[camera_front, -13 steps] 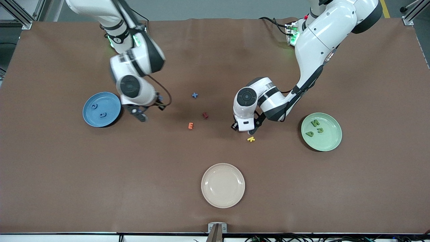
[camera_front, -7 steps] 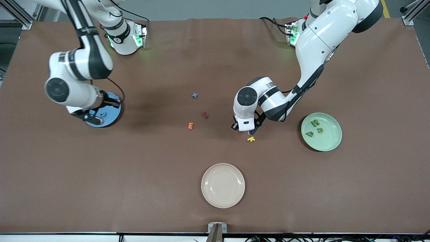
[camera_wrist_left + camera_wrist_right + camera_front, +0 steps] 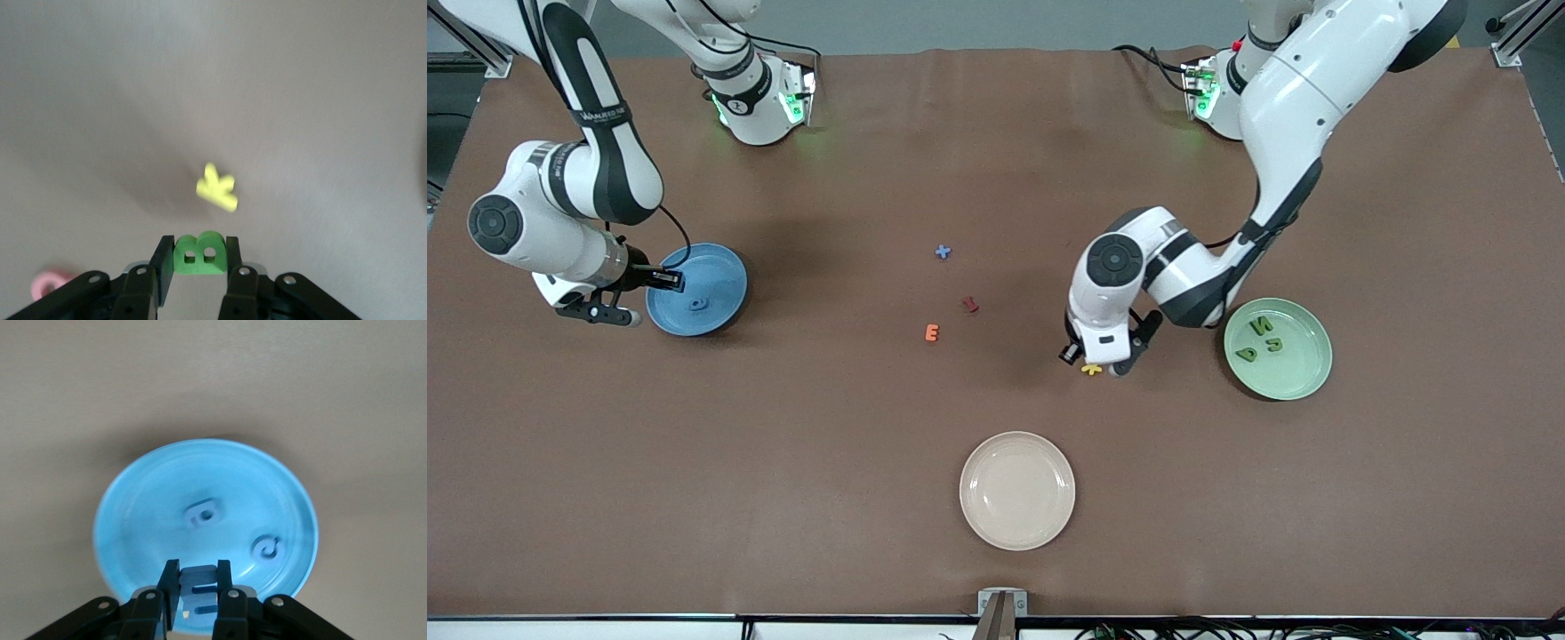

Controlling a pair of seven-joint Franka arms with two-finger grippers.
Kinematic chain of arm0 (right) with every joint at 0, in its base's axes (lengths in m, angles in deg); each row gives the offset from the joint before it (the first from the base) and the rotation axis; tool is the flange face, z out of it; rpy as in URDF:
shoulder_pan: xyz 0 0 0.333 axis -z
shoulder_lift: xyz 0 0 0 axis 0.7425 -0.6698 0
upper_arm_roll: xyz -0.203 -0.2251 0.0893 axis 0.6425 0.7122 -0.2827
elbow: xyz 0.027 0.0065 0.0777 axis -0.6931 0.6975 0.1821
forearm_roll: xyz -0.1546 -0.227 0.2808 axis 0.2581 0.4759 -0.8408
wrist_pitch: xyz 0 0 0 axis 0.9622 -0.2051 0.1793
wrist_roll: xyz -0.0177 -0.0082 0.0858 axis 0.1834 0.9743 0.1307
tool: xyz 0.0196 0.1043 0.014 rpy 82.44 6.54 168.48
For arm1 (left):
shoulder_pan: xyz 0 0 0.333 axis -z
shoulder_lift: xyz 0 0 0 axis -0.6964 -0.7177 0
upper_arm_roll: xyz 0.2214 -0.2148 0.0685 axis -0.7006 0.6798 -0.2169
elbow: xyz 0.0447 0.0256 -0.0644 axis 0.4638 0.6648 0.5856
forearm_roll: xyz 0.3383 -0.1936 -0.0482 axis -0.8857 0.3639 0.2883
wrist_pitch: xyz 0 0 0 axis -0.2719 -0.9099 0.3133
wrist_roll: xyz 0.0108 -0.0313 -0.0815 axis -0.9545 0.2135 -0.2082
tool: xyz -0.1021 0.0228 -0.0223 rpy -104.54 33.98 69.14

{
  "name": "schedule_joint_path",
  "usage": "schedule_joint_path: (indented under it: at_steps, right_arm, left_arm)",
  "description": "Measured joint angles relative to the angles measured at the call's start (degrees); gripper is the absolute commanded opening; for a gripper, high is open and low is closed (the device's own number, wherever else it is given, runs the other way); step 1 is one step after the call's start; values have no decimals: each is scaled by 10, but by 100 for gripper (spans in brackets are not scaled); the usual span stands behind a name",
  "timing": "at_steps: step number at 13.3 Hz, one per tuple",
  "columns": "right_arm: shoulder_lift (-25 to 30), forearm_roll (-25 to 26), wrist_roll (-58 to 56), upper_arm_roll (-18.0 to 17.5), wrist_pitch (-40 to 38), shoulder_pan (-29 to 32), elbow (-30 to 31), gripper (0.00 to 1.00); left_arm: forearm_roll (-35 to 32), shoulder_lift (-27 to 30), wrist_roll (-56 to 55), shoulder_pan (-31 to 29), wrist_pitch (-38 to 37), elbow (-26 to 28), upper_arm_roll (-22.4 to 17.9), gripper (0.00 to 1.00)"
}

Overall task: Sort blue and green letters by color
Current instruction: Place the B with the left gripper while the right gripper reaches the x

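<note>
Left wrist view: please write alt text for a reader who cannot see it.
The left gripper is shut on a green B above the brown table. A yellow K lies on the table just past the fingertips, and part of a pink letter shows at the frame's edge.

Matt brown table cover (image 3: 783,444); glossy cream plate (image 3: 1017,532).

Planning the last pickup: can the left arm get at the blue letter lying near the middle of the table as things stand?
Probably not yet. The table around the blue letter lies open, but the left pincer is shut on a green B, over the yellow K. It would likely need to drop that first.
</note>
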Motion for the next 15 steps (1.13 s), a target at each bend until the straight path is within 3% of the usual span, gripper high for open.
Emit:
schedule_joint_path:
  at_steps: [1, 3, 10, 15]
  right_arm:
    - [-9, 1, -12, 0, 17, 9, 5, 23]
    - [-29, 1, -20, -1, 32, 16, 5, 100]
    - [-35, -1, 30, -15, 8, 5, -2, 100]
    - [3, -67, 227, -23, -54, -135, -17, 100]
  left_arm:
    - [0, 3, 29, -17, -1, -1, 0, 0]
    - [0, 5, 77, -49, -10, -1, 0, 0]
    - [0, 42, 216, -130, -97, 21, 5, 0]
    - [0, 43, 343, -227, -99, 57, 27, 0]
